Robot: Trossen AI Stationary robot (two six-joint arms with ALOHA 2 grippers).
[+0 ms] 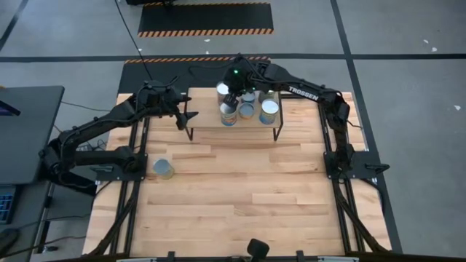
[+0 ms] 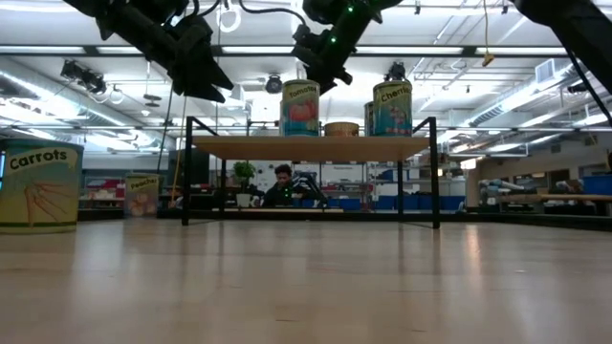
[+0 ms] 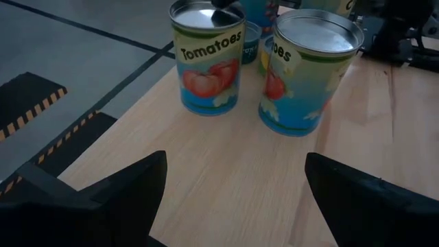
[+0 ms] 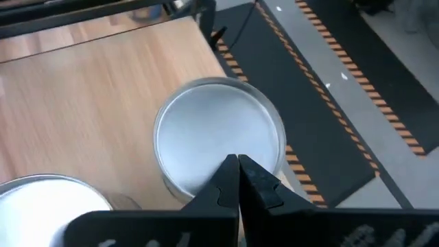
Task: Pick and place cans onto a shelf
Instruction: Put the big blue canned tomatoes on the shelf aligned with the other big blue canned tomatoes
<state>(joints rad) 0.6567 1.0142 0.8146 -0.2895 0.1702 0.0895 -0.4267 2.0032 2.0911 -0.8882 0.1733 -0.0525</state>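
The shelf [image 1: 211, 125] stands at the table's far middle, with several cans upright on its board. Among them are a tomato can [image 3: 206, 65], a second can [image 3: 309, 68] and a cherries can [image 2: 392, 107]. One carrots can [image 1: 163, 168] stands on the tabletop at the left and also shows in the low view [image 2: 38, 186]. My left gripper [image 1: 182, 116] is open and empty above the shelf's left end, facing the cans. My right gripper [image 4: 238, 165] is shut, its tips just over the silver top [image 4: 206, 134] of the far-left tomato can. My right gripper points down with its shut fingertips [image 4: 257, 180] over the lid of the far-left tomato can, near the lid's rim. I cannot tell whether they touch the lid. The can stands upright on the shelf board.
The near half of the plank tabletop [image 1: 247, 211] is bare wood. Black frame rails [image 1: 131, 204] run along both table sides. A person [image 2: 282, 186] sits in the room far behind the shelf.
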